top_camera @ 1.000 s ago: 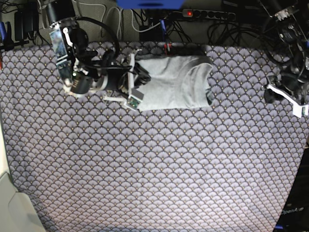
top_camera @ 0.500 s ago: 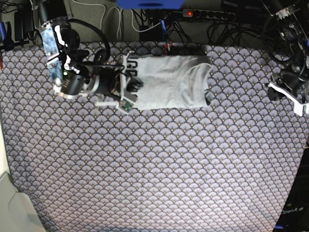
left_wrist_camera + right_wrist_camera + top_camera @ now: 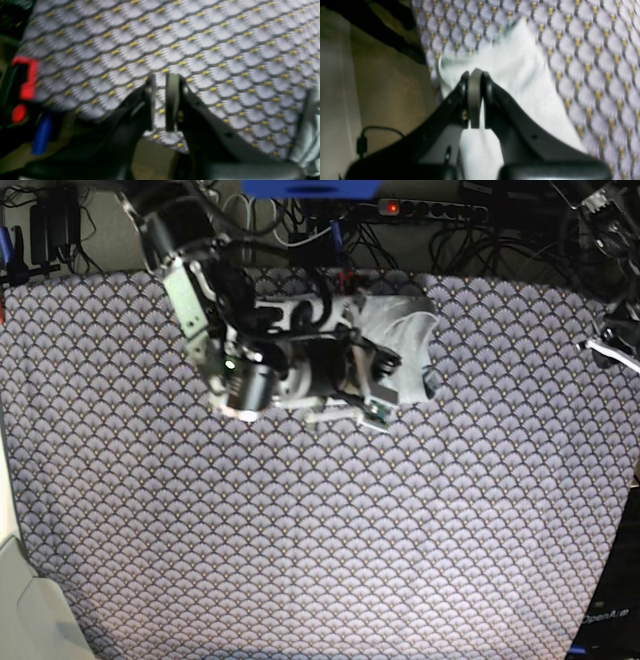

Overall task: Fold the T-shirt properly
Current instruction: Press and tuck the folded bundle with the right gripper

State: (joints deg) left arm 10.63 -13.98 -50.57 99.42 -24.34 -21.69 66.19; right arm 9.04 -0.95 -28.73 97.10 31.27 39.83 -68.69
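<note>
Right gripper [image 3: 475, 75] swung across the T-shirt [image 3: 405, 345], jaws shut well above it, left gripper [image 3: 160, 80] jaws narrowly apart over tablecloth [image 3: 320, 530].

the t-shirt [image 3: 520, 72] is soft matt cloth; the right claw [image 3: 475, 75] is smooth black plastic; the worktop [image 3: 330, 540] cover looks woven.

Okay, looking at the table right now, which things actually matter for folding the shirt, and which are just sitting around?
Belongs to the job:
- T-shirt, folded small at the far edge
- right claw, over the shirt
- left claw, off to the side over bare cloth

Just there:
- patterned tablecloth
- power strip and cables behind the table
</note>
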